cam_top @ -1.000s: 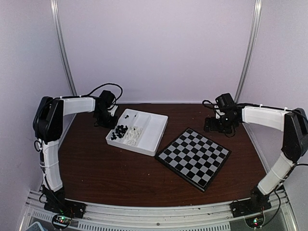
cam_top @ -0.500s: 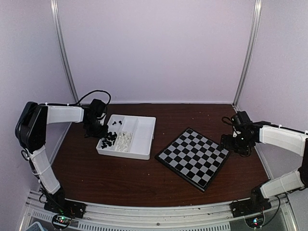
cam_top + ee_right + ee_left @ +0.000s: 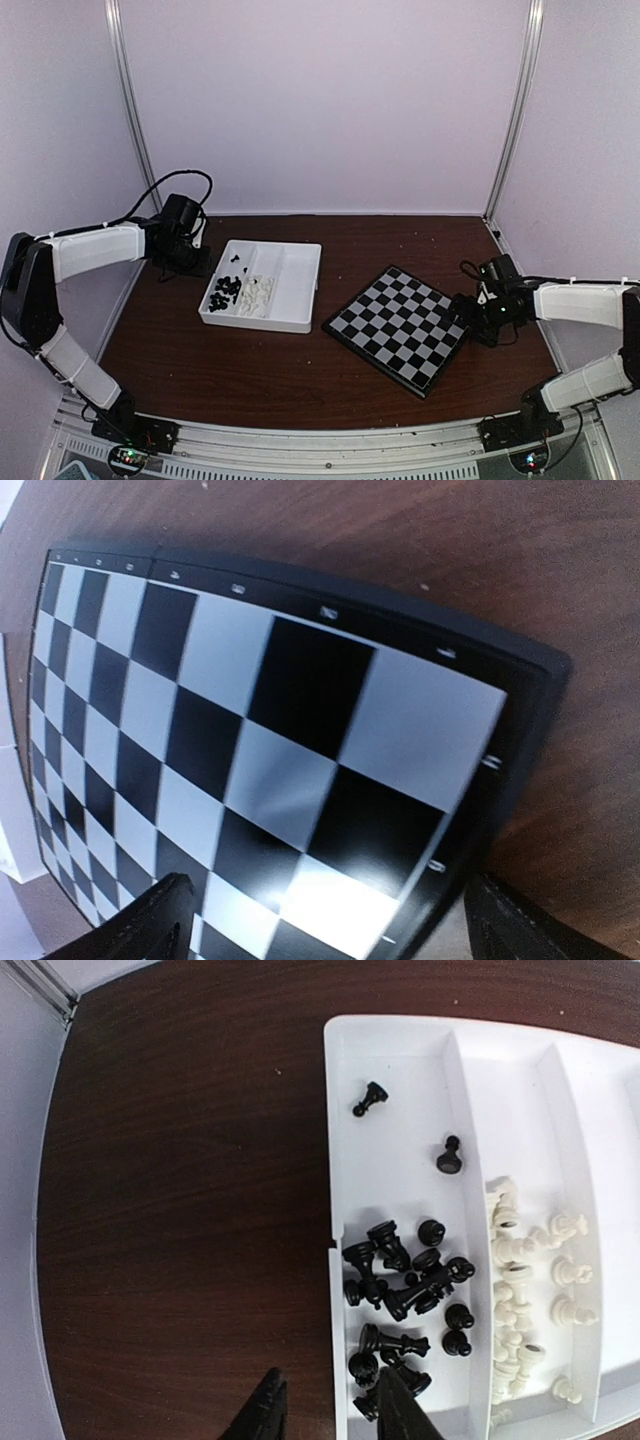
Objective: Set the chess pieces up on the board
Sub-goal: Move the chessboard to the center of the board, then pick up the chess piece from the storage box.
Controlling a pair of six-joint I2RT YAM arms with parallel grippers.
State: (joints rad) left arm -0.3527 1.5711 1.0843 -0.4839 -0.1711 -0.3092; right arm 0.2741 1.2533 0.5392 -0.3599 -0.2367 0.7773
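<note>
The chess pieces lie loose in a white divided tray (image 3: 290, 268): a black heap (image 3: 405, 1290) in its left compartment and a white heap (image 3: 525, 1280) beside it, also visible from above as black (image 3: 225, 293) and white (image 3: 256, 295). My left gripper (image 3: 331, 1405) (image 3: 207, 268) is open, one finger over the table and the other over the black pieces, with the tray's left wall (image 3: 335, 1160) between them. The board (image 3: 403, 327) (image 3: 250, 710) lies bare. My right gripper (image 3: 330, 925) (image 3: 470, 318) stands wide open, low over the board's right corner.
Two black pawns (image 3: 372, 1097) (image 3: 450, 1157) lie apart at the far end of the tray's left compartment. The tray's right-hand compartments hold nothing. Metal posts (image 3: 128, 100) rise at the back corners. Black cables (image 3: 165, 185) loop behind the left wrist.
The tray has slid left and turned squarer to the table, drawn by my left gripper, whose jaws have now parted. My right arm swung from the back right down to the board's right corner.
</note>
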